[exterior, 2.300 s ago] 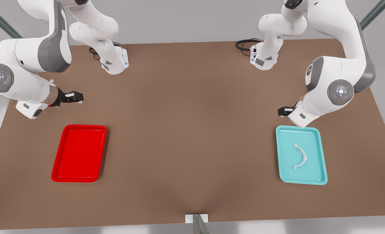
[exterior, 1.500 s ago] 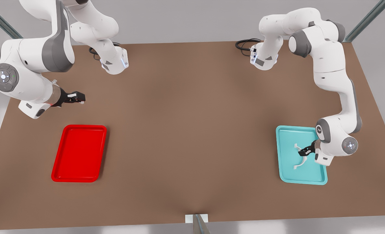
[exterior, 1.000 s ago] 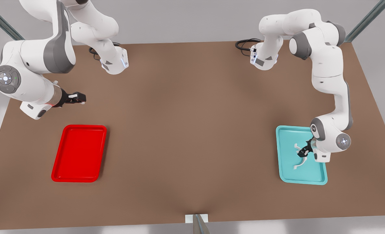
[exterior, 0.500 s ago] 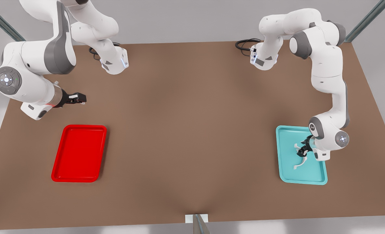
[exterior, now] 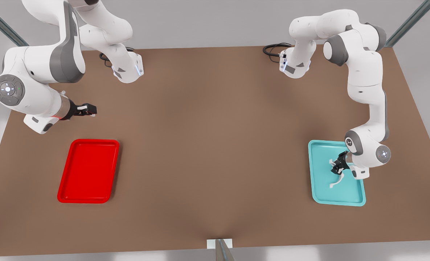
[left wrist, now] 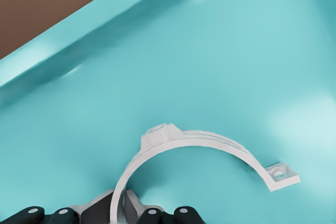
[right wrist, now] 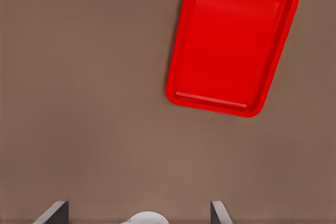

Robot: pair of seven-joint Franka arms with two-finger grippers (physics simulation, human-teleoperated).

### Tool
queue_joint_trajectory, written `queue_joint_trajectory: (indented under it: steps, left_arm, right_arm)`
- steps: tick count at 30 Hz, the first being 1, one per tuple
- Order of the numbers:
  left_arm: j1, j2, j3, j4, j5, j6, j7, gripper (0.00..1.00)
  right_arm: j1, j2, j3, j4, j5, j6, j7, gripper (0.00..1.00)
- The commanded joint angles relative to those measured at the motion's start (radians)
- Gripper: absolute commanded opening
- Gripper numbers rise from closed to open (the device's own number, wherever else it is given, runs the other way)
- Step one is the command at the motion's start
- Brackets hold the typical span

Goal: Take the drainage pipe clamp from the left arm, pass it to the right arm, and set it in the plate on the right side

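Brown table (exterior: pixel 215 145), grey backdrop. The left gripper (exterior: pixel 338 167) sat low in the teal tray (exterior: pixel 318 188) at 3 o'clock, fingers pinching the drainage pipe clamp (left wrist: pixel 194 148) by its arc, probably for lifting. The right gripper (exterior: pixel 87 109), fingers spread, waited at 9 o'clock beyond the plate (exterior: pixel 87 170). No writing legible.

A big brown table (exterior: pixel 215 145) takes up most of the room, under soft, even light. Behind it at 12 o'clock is a plain gray wall (exterior: pixel 207 21). Thin metal bars (exterior: pixel 0 25) slant at 10 and 2 o'clock.
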Motion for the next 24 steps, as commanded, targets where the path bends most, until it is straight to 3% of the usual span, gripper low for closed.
queue_joint_trajectory:
  steps: [1,24]
  left_arm:
    - [0.0,-0.001,0.001,0.0,-0.02,0.002,0.006,0.21]
    - [-0.023,-0.053,-0.002,0.006,-0.01,0.005,0.012,0.21]
  right_arm:
    - [0.002,-0.001,-0.001,0.0,0.0,0.0,0.001,1.0]
    - [0.0,-0.001,-0.001,-0.004,0.0,0.0,0.001,1.0]
